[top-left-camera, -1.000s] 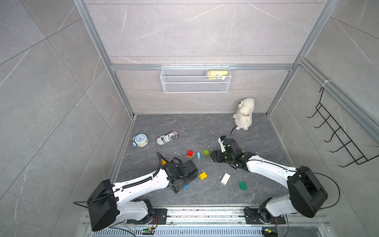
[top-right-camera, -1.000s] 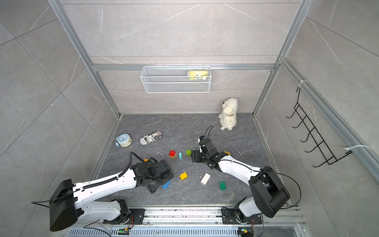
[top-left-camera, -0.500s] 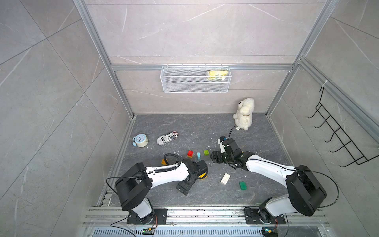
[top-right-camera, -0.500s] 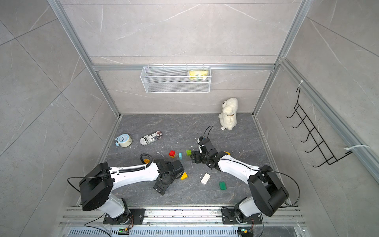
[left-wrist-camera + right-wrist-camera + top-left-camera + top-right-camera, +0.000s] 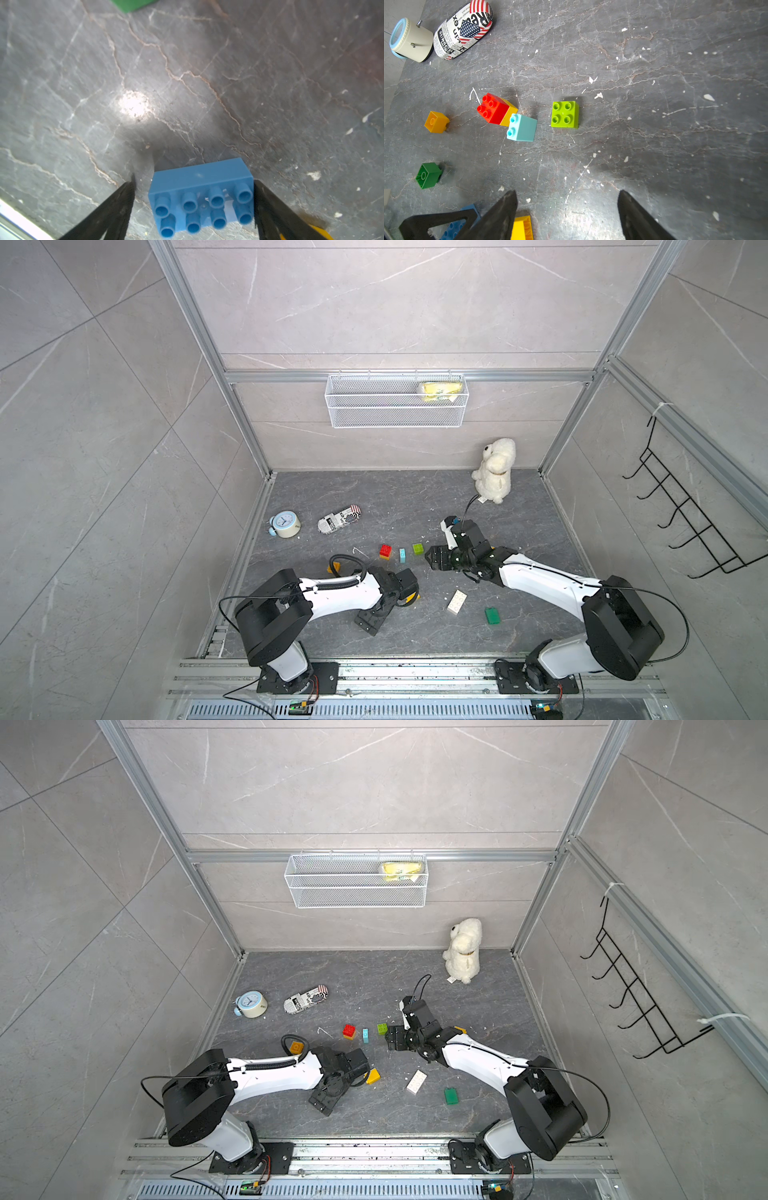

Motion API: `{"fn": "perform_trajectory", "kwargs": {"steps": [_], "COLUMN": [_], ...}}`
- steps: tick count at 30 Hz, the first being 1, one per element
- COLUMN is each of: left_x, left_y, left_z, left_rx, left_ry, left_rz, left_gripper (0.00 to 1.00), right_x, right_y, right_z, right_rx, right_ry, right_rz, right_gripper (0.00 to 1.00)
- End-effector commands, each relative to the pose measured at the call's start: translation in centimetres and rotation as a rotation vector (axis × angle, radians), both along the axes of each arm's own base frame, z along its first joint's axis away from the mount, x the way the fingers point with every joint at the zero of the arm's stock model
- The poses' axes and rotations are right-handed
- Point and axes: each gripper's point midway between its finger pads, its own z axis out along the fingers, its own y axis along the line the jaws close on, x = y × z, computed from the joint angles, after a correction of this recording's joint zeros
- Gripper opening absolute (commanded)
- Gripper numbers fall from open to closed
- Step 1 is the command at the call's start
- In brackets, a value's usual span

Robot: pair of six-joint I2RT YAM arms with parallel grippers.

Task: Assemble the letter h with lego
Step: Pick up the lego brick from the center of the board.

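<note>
A: Nearest in: left gripper (image 5: 194, 184) low at the floor (image 5: 207, 83), jaws spread and straddling the blue brick (image 5: 200, 197). One finger (image 5: 116, 207) stands clear of it and the other looks to be touching. Not clamped.

B: Brick's attitude?

A: Oblong. Eight studs face the wrist camera, so it is probably lying flat, studs up. Long axis runs finger to finger, and the jaws face its short ends. Both top views hide it under the gripper.

B: Handling, as judged: hard, light, slick plastic. The flat end faces are the sound hold, though a lengthwise grip may let it pivot.

A: Just beside it, yellow brick (image 5: 372, 1076). Farther out, white brick (image 5: 456, 602) and flat green brick (image 5: 492, 615).

B: Right gripper (image 5: 566, 195)?

A: Spread and empty, over bare floor. Beyond it, the red-on-yellow pair (image 5: 493, 108), with the light blue brick (image 5: 522, 127) just beside and the lime brick (image 5: 564, 114) apart.
</note>
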Motion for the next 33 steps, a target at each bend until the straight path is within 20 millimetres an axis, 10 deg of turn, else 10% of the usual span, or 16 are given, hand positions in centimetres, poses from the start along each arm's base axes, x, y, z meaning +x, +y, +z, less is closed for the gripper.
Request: {"fn": "perform_trajectory", "kwargs": {"steps": [1,24,33], "left_x": [0.4,4.4,9.4], "left_y": [1.0,0.2,-4.0], "left_z": [1.0,2.3,8.2], "left_rx": [0.038,-0.022,0.022], "left_ry": [-0.035,-0.039,-0.169], "left_rz": [-0.086,-0.732,-1.086], "left_gripper": [0.84,0.44,0.29], "right_x": [0.1,0.3,0.6], "right_y": [0.0,-0.6,-0.9], "right_z": [1.0,0.5,0.5], "right_rx": [0.016,-0.006,-0.006], "right_ry": [-0.017,-0.023,-0.033], "right_rz": [-0.003,-0.028,-0.059], "right_gripper": [0.79,0.76,0.74]}}
